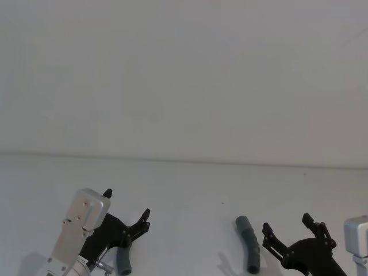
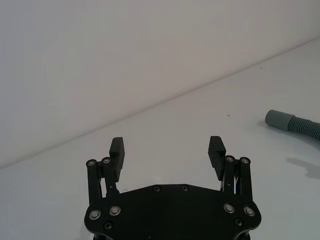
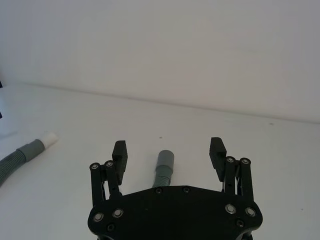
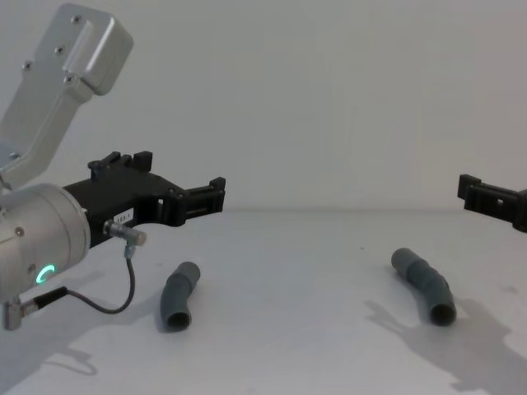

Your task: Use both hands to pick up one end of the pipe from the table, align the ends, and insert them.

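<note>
Pipe left piece (image 4: 179, 295) | pipe right piece (image 4: 424, 284) | both flat, axes near-to-far

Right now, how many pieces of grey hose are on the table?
2. One hose piece lies on the robot's left, near the open left gripper; the other hose piece on its right, near the open right gripper.
</note>
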{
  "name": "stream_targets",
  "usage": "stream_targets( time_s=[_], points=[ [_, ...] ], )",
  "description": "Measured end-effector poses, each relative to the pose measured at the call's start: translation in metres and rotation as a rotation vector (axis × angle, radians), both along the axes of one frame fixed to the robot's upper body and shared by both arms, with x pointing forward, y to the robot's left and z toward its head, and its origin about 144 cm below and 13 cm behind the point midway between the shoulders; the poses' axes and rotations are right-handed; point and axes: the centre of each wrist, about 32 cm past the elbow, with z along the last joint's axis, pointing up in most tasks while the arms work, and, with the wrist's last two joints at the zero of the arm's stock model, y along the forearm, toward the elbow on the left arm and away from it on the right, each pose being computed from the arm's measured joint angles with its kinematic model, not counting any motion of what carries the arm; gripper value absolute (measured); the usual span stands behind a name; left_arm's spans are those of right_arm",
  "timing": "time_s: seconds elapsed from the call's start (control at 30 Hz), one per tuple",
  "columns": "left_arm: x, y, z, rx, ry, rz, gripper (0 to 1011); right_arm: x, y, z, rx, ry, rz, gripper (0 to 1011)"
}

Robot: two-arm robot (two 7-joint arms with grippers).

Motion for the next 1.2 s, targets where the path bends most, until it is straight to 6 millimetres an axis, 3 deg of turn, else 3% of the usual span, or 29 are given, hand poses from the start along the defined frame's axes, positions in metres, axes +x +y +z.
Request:
stream_targets(
  time_s=[1.2],
  points=[
    [0.0000,0.0000,0.0000,0.000,0.000,0.000,1001,0.0000,0.0000,0.0000,0.000,0.000,0.000,1001]
  ],
)
